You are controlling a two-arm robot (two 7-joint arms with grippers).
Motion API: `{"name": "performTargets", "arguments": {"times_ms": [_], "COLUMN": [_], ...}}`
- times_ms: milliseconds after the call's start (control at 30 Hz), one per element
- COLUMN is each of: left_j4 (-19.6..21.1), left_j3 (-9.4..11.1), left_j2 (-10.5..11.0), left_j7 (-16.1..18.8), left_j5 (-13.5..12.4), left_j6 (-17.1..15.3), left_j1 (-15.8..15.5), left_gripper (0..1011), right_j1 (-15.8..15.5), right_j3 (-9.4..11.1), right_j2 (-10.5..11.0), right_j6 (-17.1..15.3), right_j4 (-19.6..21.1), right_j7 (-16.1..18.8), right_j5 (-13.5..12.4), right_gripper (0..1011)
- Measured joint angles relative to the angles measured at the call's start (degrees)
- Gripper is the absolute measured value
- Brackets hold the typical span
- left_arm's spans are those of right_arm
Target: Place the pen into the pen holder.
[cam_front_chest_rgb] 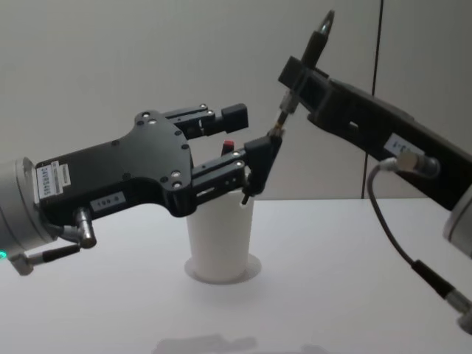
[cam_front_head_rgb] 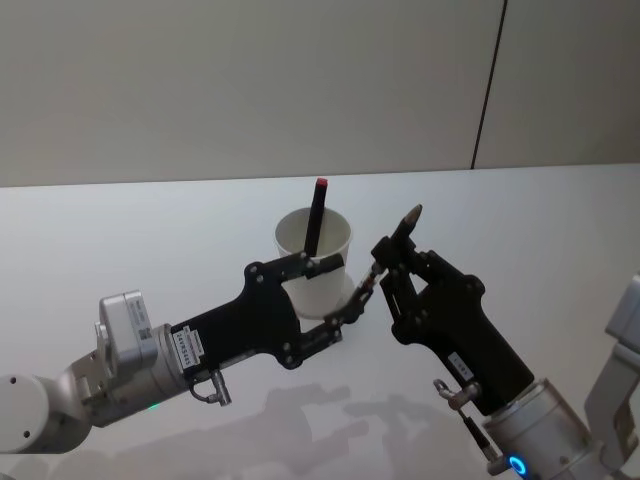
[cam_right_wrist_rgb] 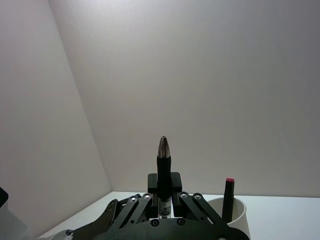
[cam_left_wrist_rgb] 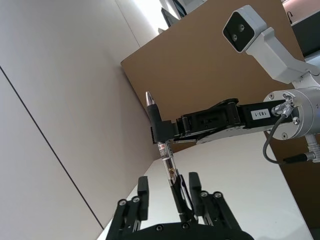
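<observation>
The pen is clamped in the right gripper, whose jaws are closed on the barrel a little below the conical metal tip. That tip sticks out above the jaws. The longer part of the barrel runs out below them, towards the left gripper.

In the left wrist view the pen comes down from the right gripper into the gap of the left gripper. The left jaws stand apart, and the pen's lower end lies between them, close to one finger and clear of the other. Whether it touches that finger I cannot tell.

In the chest view the pen is off the table, and its lower end is between the left jaws, in front of the near rim of the cup.

The white cup stands upright on the table, behind the left jaws, farther from the robot. It holds a dark stick with a red top, which leans against the rim with its red end up.

The pen's long axis is steep but tilted. The tip points up and away from the robot, and the lower end slants down towards the cup and the left jaws. In the right wrist view the pen rises straight out of the jaws, with the cup just beside them.
</observation>
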State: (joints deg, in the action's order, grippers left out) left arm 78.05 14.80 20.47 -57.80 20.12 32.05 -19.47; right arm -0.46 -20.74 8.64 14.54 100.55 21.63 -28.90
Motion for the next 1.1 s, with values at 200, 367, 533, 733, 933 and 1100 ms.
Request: {"name": "performTargets", "arguments": {"times_ms": [200,367,533,733,933,1100], "left_j4": [0.00,0.00,0.00,0.00,0.00,0.00], "left_j3": [0.00,0.00,0.00,0.00,0.00,0.00], "left_j2": [0.00,0.00,0.00,0.00,0.00,0.00], "left_j7": [0.00,0.00,0.01,0.02,0.03,0.03], "left_j5": [-0.02,-0.04,-0.05,-0.05,-0.05,-0.04], "left_j6": [0.00,-0.01,-0.03,-0.06,-0.07,-0.06], "left_j1": [0.00,0.00,0.00,0.00,0.00,0.00], "left_gripper": [676,826,964,1004,1004,1004], "right_j1": [-0.07,-0.13,-0.20,-0.28,-0.40,-0.39], "right_j3": [-0.04,-0.07,-0.10,-0.13,-0.16,-0.16], "right_j2": [0.02,0.04,0.06,0.10,0.16,0.15], "right_j6": [0.12,0.27,0.45,0.66,1.21,1.64], "right_j4": [0.20,0.33,0.48,0.70,1.18,1.56], "right_j7": [-0.03,-0.03,-0.03,-0.32,-2.28,-4.49], "right_j5": [0.11,0.14,0.18,0.79,4.18,7.79], "right_gripper": [145,145,145,145,145,145]}}
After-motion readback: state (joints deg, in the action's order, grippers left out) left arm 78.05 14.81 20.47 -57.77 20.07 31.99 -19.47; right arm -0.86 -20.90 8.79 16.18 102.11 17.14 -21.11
